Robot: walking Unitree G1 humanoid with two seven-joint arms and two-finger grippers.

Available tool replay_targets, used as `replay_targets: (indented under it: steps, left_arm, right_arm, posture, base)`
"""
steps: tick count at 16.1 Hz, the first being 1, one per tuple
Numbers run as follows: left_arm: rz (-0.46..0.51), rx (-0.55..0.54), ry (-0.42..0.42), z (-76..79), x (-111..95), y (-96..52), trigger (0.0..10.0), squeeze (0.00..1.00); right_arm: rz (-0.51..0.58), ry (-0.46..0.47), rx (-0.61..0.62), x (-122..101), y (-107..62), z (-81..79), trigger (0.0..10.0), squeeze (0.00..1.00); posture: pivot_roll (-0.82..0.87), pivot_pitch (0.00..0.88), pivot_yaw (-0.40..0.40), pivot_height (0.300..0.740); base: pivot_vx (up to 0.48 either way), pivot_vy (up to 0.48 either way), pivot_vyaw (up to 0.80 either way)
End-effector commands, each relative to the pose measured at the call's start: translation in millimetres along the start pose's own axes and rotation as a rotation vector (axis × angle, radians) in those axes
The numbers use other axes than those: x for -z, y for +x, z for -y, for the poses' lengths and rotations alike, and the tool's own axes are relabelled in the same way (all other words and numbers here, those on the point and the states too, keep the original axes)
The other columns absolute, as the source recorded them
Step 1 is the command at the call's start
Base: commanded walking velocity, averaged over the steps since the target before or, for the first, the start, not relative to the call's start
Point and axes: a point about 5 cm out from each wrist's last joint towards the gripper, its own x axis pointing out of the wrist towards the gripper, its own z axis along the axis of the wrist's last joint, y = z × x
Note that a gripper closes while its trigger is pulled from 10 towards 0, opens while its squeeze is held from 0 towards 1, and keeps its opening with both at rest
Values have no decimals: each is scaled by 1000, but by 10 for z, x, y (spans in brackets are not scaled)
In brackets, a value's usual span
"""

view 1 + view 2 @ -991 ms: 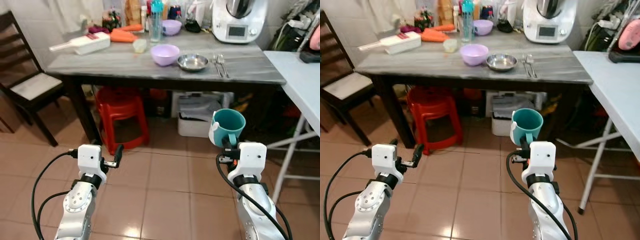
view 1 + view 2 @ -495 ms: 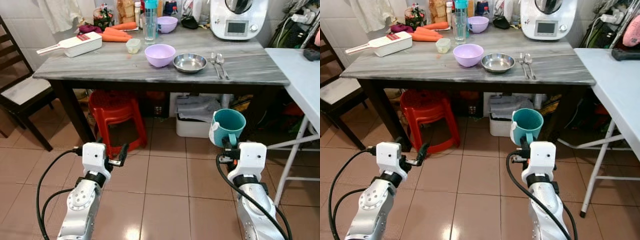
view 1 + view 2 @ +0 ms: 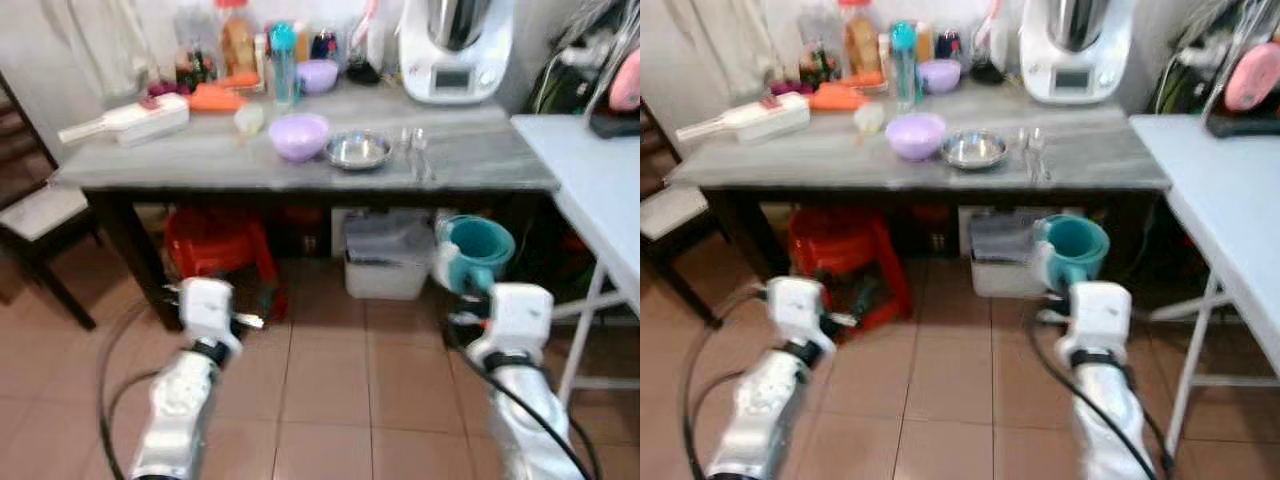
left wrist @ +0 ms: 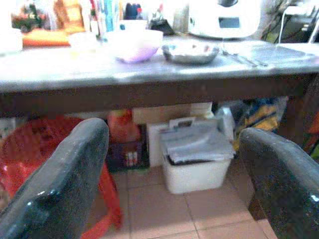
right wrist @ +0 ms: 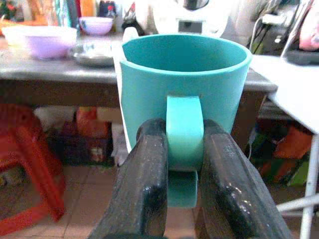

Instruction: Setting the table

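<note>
mug point(image 5: 184, 79): matt teal plastic | bowl point(image 3: 358, 150): shiny metal

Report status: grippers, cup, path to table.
Right gripper shut on teal plastic mug by its handle, upright. Left gripper open. Grey wooden table ahead; red plastic stool underneath.

We can read no text, label, brand or number anywhere: the small display on the white kitchen machine point(image 3: 454, 45) at the far side of the table point(image 3: 480, 160) is too blurred.
</note>
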Motion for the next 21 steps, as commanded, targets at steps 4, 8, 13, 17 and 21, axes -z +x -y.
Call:
replay_targets:
  steps: [4, 8, 13, 17, 21]
  left_arm:
    - [2, -29, 21, -132, -29, -20, 10000, 0]
    - [6, -16, 8, -95, -45, 11, 10000, 0]
    - [16, 11, -6, -41, -71, 35, 10000, 0]
    - [30, 11, -13, -22, -111, 46, 10000, 0]
    - [56, -13, -11, -75, -200, 19, 10000, 0]
  right_arm:
    - [40, 9, -35, -88, 35, -105, 10000, 0]
    - [47, 8, -35, -101, 43, -99, 10000, 0]
    - [48, 11, -34, -106, 37, -103, 10000, 0]
    - [60, 10, -35, -132, 49, -98, 10000, 0]
    - [115, 2, -27, -281, 30, -69, 10000, 0]
  posture:
    - [-77, 0, 8, 740]
    - [-79, 0, 7, 740]
    - [-81, 0, 8, 740]
    - [-79, 0, 5, 740]
    - [-81, 0, 5, 740]
  base:
    - [378, 0, 0]
    - [381, 0, 0]
    - [380, 0, 0]
    - [381, 0, 0]
    - [370, 0, 511]
